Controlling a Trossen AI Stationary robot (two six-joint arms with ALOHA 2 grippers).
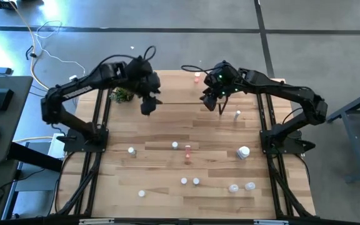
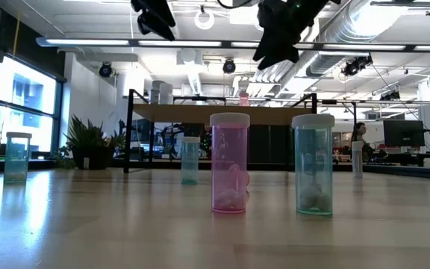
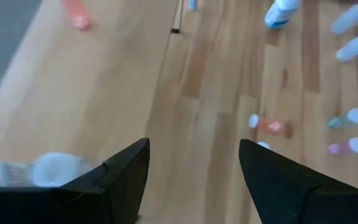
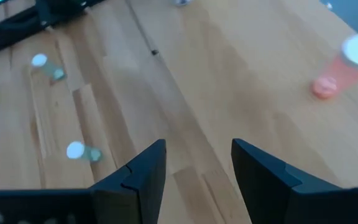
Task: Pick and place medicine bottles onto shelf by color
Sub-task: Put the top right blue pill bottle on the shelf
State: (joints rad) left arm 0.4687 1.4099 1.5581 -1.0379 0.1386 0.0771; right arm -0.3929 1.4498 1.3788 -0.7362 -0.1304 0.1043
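The shelf (image 1: 174, 87) is a light-wood board on black legs at the table's far edge; it also shows in the low view (image 2: 200, 113). One pink bottle (image 1: 197, 77) stands on it, seen too in the right wrist view (image 4: 347, 65). Several small bottles stand or lie on the tabletop, among them a pink one (image 2: 230, 163), a green one (image 2: 313, 164) and a larger white one (image 1: 243, 152). My left gripper (image 1: 147, 105) (image 3: 193, 168) is open and empty above the shelf's near edge. My right gripper (image 1: 209, 100) (image 4: 197, 168) is open and empty above the shelf, near the pink bottle.
A green plant (image 1: 122, 95) sits at the shelf's left end, close to my left arm. A thin white bottle (image 1: 237, 115) stands just in front of the shelf on the right. Two bottles (image 1: 241, 187) stand toward the table's near right corner.
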